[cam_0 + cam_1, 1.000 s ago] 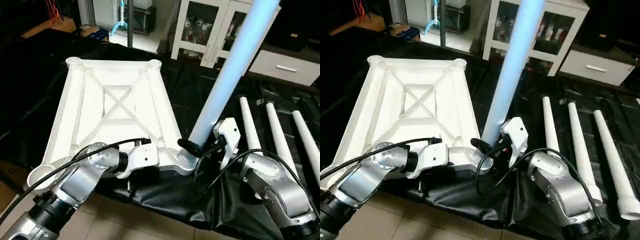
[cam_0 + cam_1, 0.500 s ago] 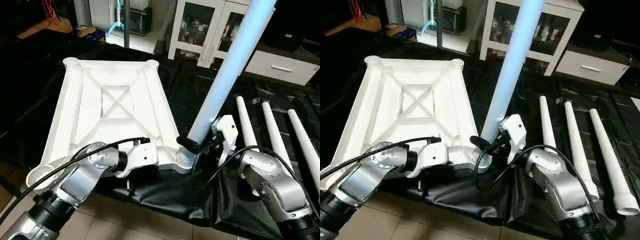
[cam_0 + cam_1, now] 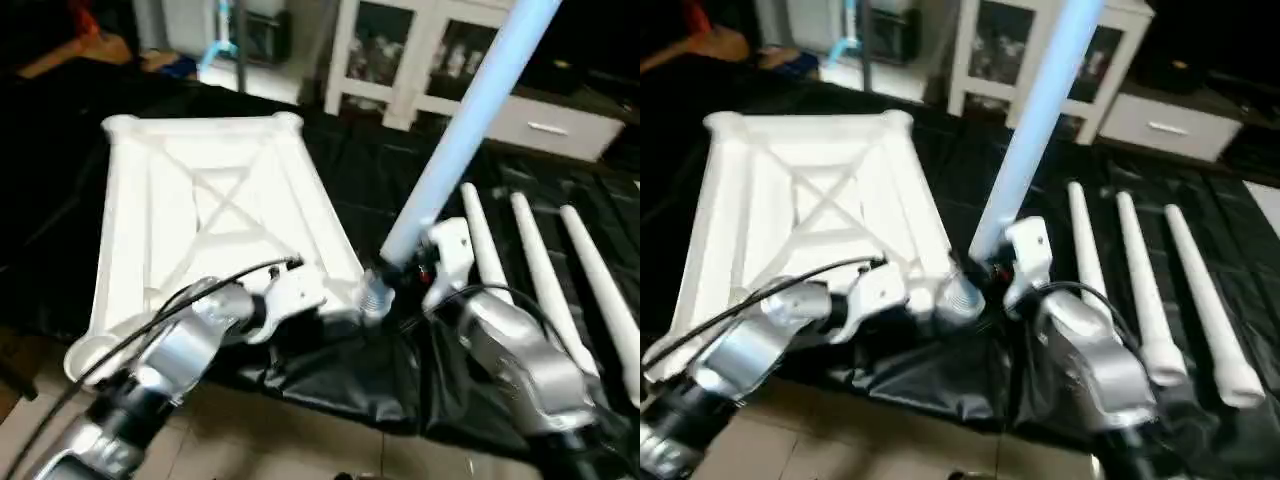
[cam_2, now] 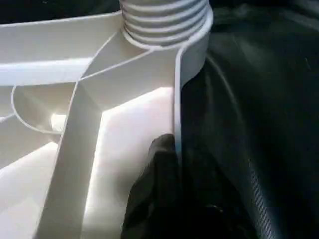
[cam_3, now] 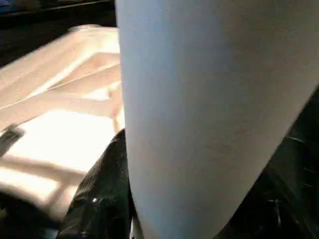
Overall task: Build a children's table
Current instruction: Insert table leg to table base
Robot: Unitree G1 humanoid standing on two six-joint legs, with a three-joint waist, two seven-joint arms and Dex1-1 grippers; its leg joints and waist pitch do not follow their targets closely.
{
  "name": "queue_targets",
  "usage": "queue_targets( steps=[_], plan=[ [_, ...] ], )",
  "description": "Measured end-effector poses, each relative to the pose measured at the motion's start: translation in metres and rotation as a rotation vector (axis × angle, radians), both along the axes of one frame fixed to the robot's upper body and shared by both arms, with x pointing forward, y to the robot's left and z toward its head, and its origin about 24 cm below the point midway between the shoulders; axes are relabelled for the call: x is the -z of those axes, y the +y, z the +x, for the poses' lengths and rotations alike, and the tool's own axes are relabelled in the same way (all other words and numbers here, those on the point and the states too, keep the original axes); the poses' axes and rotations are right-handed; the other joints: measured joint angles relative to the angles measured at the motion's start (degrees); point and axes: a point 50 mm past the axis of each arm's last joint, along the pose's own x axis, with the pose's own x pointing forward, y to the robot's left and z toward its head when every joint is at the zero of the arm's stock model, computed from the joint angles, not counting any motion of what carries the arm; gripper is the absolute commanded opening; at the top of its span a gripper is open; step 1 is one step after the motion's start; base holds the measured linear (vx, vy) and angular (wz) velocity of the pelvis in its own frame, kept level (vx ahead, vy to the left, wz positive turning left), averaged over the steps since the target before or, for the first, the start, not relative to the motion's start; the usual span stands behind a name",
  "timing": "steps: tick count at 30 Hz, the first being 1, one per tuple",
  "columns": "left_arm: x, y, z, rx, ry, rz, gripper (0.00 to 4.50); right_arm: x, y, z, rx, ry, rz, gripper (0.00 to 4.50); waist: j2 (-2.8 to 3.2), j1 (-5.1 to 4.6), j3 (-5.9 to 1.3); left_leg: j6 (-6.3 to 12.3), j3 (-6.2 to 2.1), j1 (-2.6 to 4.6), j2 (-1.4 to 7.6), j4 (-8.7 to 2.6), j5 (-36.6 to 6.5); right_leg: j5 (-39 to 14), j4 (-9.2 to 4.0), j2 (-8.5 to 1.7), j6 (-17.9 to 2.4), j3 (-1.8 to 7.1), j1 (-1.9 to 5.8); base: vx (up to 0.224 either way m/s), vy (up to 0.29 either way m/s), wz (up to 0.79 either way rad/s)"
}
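Observation:
The children's table top (image 3: 200, 210) lies upside down on black cloth, its X-ribs facing up. At its near edge my left gripper (image 3: 318, 298) is shut on the rim wall, beside the near right corner socket; one black finger (image 4: 158, 164) presses the inside of that wall. My right gripper (image 3: 397, 270) is shut on the lower part of a long white leg (image 3: 460, 130). The leg rises steeply and leans away to the right. Its ribbed end (image 4: 164, 20) sits at the corner socket. In the right wrist view the leg (image 5: 199, 99) stands between my fingers (image 5: 107, 189).
Three more white legs (image 3: 540, 265) lie side by side on the cloth to the right of my right arm. A white glass-door cabinet (image 3: 420, 50) and a white drawer unit (image 3: 545, 125) stand behind. The cloth's front edge hangs over tiled floor (image 3: 300, 440).
The head camera has shifted and tilted, so the whole picture has moved. Both grips are unchanged, and the leg stays at the corner socket.

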Motion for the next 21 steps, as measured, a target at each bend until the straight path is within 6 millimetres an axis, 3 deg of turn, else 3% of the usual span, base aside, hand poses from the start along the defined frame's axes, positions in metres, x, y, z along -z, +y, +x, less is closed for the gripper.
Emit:
queue_targets(
  steps=[2, 7, 9, 12, 14, 15, 16, 17, 18, 19, 20, 21],
  plan=[
    [-0.001, -0.009, 0.006, -0.056, -0.002, -0.006, 0.00, -0.002, 0.005, 0.011, 0.083, -0.002, -0.032, 1.84, -0.07, -0.42, 0.30, 0.00, -0.01, -0.09, -0.04, -0.10, 0.0, 0.0, -0.44, -0.02, 0.0, -0.12, 0.00, -0.063, 0.023, -0.01],
    [-0.006, -0.024, 0.019, -0.170, -0.010, 0.014, 0.00, -0.008, 0.019, 0.034, 0.271, 0.013, -0.070, 1.84, -0.26, -1.44, 1.33, -0.01, -0.11, -0.11, -0.02, -0.29, 0.0, 0.0, -0.83, -0.77, 0.0, -1.58, 0.10, 0.000, 0.000, 0.00],
    [-0.008, -0.027, 0.021, -0.189, -0.019, 0.019, 0.00, -0.010, 0.022, 0.037, 0.306, 0.013, -0.074, 1.84, -0.18, -1.47, 1.55, -0.01, -0.12, -0.14, 0.06, -0.55, 0.0, -0.1, -0.99, -1.01, -0.1, -2.24, 0.37, 0.000, 0.000, 0.00],
    [-0.010, -0.034, 0.024, -0.217, -0.039, 0.044, 0.00, -0.013, 0.026, 0.044, 0.391, 0.032, -0.060, 1.84, -0.61, -1.38, 1.70, -0.02, -0.12, 0.07, 0.15, -1.35, 0.0, -0.4, -1.19, -1.02, -0.7, -2.64, 0.02, 0.000, 0.000, 0.00],
    [-0.011, -0.038, 0.025, -0.230, -0.045, 0.045, 0.00, -0.014, 0.026, 0.048, 0.431, 0.037, -0.048, 1.84, -0.25, -1.33, 1.98, -0.02, -0.40, 0.13, 0.72, -1.50, 0.0, -0.4, -2.13, -1.05, -0.6, -4.10, 0.52, 0.000, 0.000, 0.00],
    [-0.011, -0.039, 0.025, -0.232, -0.046, 0.046, 0.00, -0.015, 0.027, 0.049, 0.440, 0.037, -0.043, 1.84, 0.17, -1.22, 2.33, -0.03, -0.52, -0.13, 0.97, -1.58, 0.0, -0.7, -1.71, -0.98, -0.7, -4.48, 1.12, -0.051, -0.013, -0.10],
    [-0.011, -0.040, 0.025, -0.232, -0.044, 0.052, 0.00, -0.013, 0.026, 0.050, 0.449, 0.042, -0.041, 1.84, 0.12, -0.69, 2.62, -0.04, 0.12, 0.06, 1.09, -1.78, 0.0, -1.9, 1.14, -0.94, -1.6, -4.05, 0.94, 0.000, 0.000, 0.00],
    [-0.010, -0.041, 0.024, -0.227, -0.048, 0.058, 0.00, -0.012, 0.024, 0.049, 0.468, 0.044, -0.038, 1.84, -0.93, -0.05, 2.52, -0.04, 1.64, 0.34, 1.19, -1.84, 0.0, -2.5, 4.48, -1.13, -2.4, -3.20, 1.19, 0.000, 0.000, 0.00],
    [-0.012, -0.042, 0.025, -0.228, -0.061, 0.060, 0.00, -0.014, 0.025, 0.050, 0.477, 0.038, -0.034, 1.84, -2.42, 0.87, 2.19, -0.08, 2.95, 0.78, 1.12, -1.71, 0.0, -2.5, 5.57, -1.27, -1.3, -1.21, 0.95, 0.062, -0.138, 0.21],
    [-0.014, -0.041, 0.027, -0.228, -0.073, 0.060, 0.00, -0.017, 0.026, 0.052, 0.478, 0.026, -0.031, 1.84, -2.86, 1.91, 1.93, -0.49, 2.39, 0.63, 1.10, -0.41, -0.6, -2.3, 5.53, -1.14, -1.0, -0.78, 0.05, 0.070, -0.136, -0.15],
    [-0.015, -0.040, 0.027, -0.231, -0.074, 0.059, 0.00, -0.019, 0.028, 0.054, 0.474, 0.021, -0.032, 1.84, -2.18, 2.92, 1.59, 0.03, 0.27, 0.53, 1.05, 1.05, -1.8, -2.3, 5.46, -1.02, -1.0, -1.19, -0.11, 0.070, -0.136, -0.15],
    [-0.016, -0.041, 0.028, -0.230, -0.076, 0.057, 0.00, -0.021, 0.029, 0.055, 0.471, 0.014, -0.032, 1.84, -0.89, 3.20, 1.22, -0.55, -2.10, 0.57, 0.96, 1.25, -1.4, -2.3, 5.20, -0.82, -1.0, -2.54, -0.34, 0.098, -0.005, -0.56]
  ],
)
